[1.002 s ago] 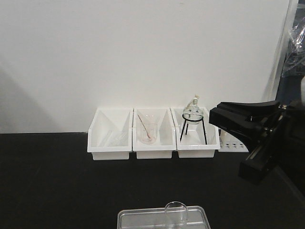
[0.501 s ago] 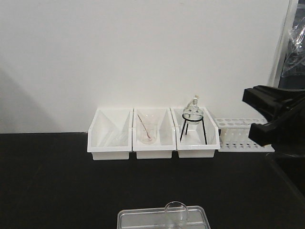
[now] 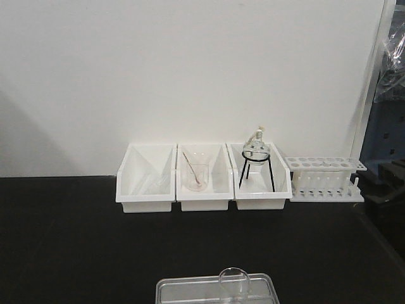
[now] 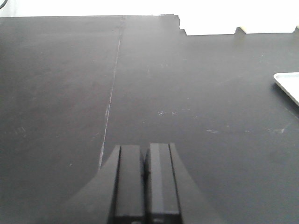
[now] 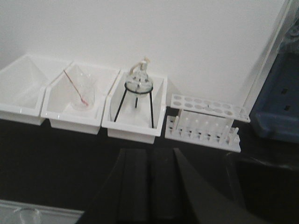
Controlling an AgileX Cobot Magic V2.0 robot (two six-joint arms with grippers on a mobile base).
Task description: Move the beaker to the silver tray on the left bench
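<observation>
The clear beaker [image 3: 233, 282] stands upright in the silver tray [image 3: 183, 290] at the near edge of the black bench [image 3: 76, 240] in the front view. The tray's corner shows in the left wrist view [image 4: 287, 84] and the right wrist view [image 5: 46, 214], where the beaker's rim [image 5: 21, 215] is just visible. My left gripper [image 4: 145, 149] is shut and empty over bare bench, left of the tray. My right gripper [image 5: 150, 151] is shut and empty, above the bench before the bins. Only the right gripper shows in the front view.
Three white bins stand against the wall: one empty [image 3: 147, 177], one with a beaker with a rod [image 3: 196, 174], one with a round flask on a black tripod [image 3: 256, 161]. A white test-tube rack [image 3: 324, 178] stands to their right. A blue cabinet [image 5: 278, 102] is far right.
My right arm has drawn back to the right and almost left the front view. The beaker and tray have not moved.
</observation>
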